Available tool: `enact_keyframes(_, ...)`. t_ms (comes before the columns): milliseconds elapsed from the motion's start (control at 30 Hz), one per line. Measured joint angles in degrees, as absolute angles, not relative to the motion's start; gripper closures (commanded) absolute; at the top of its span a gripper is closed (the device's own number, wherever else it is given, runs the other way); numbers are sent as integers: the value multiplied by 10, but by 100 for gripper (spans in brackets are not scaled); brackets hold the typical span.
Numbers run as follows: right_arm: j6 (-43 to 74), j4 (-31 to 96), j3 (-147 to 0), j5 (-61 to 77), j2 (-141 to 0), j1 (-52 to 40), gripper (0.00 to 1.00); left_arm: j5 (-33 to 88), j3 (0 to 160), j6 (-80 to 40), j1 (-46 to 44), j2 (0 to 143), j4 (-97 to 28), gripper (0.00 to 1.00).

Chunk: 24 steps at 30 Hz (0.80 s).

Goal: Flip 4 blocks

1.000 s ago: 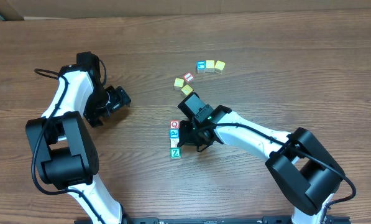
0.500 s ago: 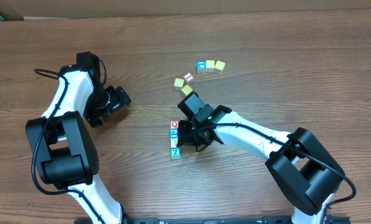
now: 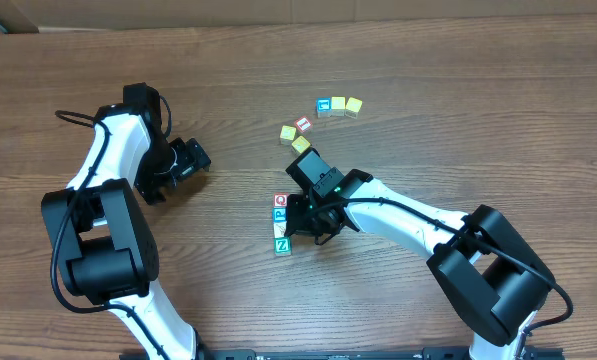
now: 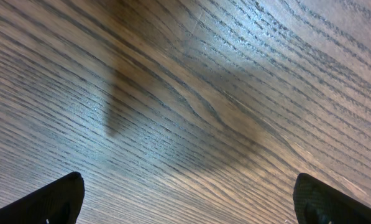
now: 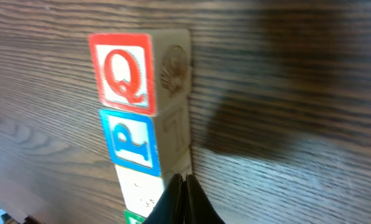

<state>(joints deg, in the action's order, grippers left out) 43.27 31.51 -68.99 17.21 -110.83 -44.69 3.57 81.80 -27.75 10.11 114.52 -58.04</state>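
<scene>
Overhead, loose cubes (image 3: 301, 144) lie scattered above your Q block (image 3: 280, 200); P block (image 3: 280, 214), pale block (image 5: 138, 185) and Z block (image 3: 283, 245) queue below it. Your right arm reaches in, right pincer (image 5: 185, 186) pinched shut beside the pale block; left pincer (image 3: 196, 158) gapes wide, well left of Q.

right wrist: green block (image 5: 133, 218) cut by bottom edge, letter unreadable | pale block (image 5: 137, 185) lower right corner behind right gripper (image 5: 185, 194), mark too faint | left wrist: left gripper (image 4: 186, 205) tips cropped at lower corners
</scene>
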Motion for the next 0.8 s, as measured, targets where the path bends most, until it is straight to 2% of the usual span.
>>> enact_keyframes(467,412,443,-743,48,-1089,-442,96,36,818,-277,101,1145,-580,0)
enact_keyframes(633,358,448,-752,66,-1085,-403,90,36,818,-277,101,1145,-580,0)
enact_keyframes(733,329,490,-775,69,-1085,-382,90,36,818,-277,101,1145,-580,0)
enact_keyframes(800,321,520,-799,62,-1085,-376,86,36,818,-277,101,1145,-580,0)
